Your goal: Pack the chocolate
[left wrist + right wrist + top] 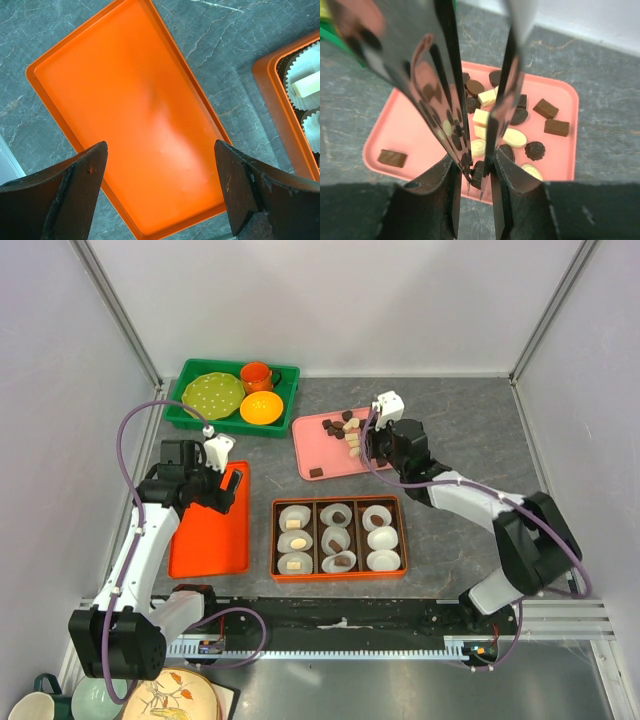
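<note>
Your left hand (160, 150): fingers spread wide, nothing held, hanging over bare orange tray (125, 110) on desk (225, 45). Middle: box (338, 501) of paper cups (383, 561), several with chocolate (337, 515) inside. More pieces loose on pink tray (415, 130). Your right hand (477, 182): almost closed, high over pink tray, dark piece between tips; cannot tell if gripped.

Tabletop (460, 430): dark grey, marbled stone pattern, matte.
Back wall (330, 300), left wall (50, 390), right wall (600, 410): plain pale panels.
Corner posts (118, 310): two, metal, at the rear corners.
Near-edge rail (560, 625): slotted aluminium.
Light: even, with soft shadows.
</note>
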`<state>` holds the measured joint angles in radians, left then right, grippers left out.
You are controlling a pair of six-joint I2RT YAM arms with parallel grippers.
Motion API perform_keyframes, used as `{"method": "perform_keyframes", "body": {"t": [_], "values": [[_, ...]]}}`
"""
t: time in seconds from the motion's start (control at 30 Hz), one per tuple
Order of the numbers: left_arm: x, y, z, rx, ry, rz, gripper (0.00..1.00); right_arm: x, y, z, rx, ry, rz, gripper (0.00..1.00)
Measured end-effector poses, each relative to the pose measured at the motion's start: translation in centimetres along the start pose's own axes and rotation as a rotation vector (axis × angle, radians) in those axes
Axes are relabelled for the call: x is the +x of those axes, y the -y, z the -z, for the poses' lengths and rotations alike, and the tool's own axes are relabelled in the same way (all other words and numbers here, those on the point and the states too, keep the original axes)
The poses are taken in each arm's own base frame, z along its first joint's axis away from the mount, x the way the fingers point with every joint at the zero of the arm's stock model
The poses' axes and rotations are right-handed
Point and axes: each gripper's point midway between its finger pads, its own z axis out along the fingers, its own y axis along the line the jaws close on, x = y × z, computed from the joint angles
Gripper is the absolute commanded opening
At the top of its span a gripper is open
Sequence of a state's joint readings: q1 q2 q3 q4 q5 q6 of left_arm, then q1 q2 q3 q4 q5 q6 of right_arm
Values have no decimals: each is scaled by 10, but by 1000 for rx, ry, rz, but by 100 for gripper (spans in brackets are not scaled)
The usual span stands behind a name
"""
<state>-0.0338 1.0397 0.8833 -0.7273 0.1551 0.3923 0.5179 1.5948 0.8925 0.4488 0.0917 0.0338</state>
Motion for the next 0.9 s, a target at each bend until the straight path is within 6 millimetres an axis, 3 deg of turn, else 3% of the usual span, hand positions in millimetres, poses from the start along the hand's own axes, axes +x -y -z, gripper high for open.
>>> {"method": "perform_keyframes", "body": {"t": [0.1, 0.23, 0.37, 0.47, 0.6, 0.73, 0.9], "values": [[0, 0, 0, 0, 1, 0, 94, -29, -7, 24, -5, 38, 7, 24], [0, 0, 0, 0, 1, -1, 94, -76, -31, 75, -54, 115, 5, 23], [-1, 0, 0, 3, 3, -1, 94, -95, -55, 123, -111, 141, -20, 23], [0, 1, -2, 6, -1, 0, 94, -79, -68, 148, -138, 84, -30, 23], [1, 1, -3, 8, -6, 1, 94, -35, -80, 169, -154, -53, -21, 22], [1, 1, -3, 8, -6, 1, 94, 0, -78, 188, -142, -167, -9, 23], [1, 1, -3, 9, -7, 2, 94, 14, -71, 202, -113, -220, -4, 23]]}}
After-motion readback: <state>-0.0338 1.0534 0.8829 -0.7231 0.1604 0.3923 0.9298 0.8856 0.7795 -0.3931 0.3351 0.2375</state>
